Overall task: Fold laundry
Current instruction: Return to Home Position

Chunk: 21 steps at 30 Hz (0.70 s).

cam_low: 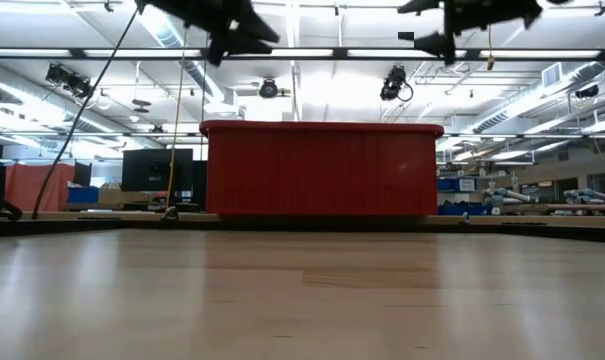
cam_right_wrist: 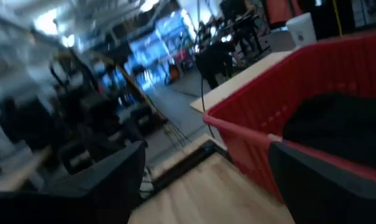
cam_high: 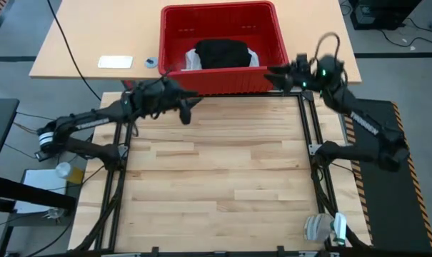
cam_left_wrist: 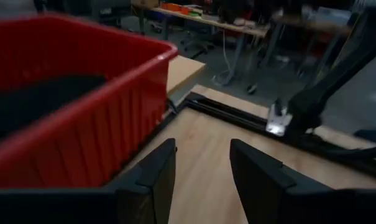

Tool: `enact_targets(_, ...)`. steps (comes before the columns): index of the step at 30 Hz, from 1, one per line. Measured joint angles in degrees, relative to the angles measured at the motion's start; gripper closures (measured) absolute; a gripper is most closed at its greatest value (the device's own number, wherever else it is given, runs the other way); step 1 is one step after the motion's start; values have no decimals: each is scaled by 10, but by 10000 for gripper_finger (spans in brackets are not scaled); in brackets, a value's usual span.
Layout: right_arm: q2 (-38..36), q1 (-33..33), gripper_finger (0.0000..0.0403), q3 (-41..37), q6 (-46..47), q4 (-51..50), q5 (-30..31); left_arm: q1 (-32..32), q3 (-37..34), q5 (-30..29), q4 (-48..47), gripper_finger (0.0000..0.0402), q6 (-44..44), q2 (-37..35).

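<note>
1 black laundry stack, left-right in crate, left gripper, right gripper flanking

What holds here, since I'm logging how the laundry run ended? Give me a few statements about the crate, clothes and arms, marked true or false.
1. The red plastic crate holds a folded black cloth garment. True.
2. White cloth shows beside that garment. True.
3. The left pincer grips a garment. False: it is open and empty, beside the crate's front wall.
4. The right pincer hangs over the middle of the light wooden tabletop. False: it is open near the crate's front right corner.
5. Clothes lie on the tabletop. False: none show there.
</note>
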Motion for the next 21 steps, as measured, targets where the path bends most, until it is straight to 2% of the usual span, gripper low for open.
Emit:
enact_targets(4, -61, 25, 57, -123, 89, 95, 54, -7, -105, -1, 35, 246, -70, -62)
enact_targets(8, -109, 45, 57, -210, 141, 158, 111, -9, -200, 0, 64, 246, -103, -137)
enact_targets(12, -158, 51, 57, -276, 204, 186, 160, -9, -283, 19, 64, 246, -116, -225)
enact_targets(18, -245, 51, 57, -359, 275, 209, 236, -9, -385, 88, 68, 246, -142, -364)
enact_targets(21, -280, 51, 57, -396, 321, 212, 273, -9, -432, 90, 67, 246, -156, -417)
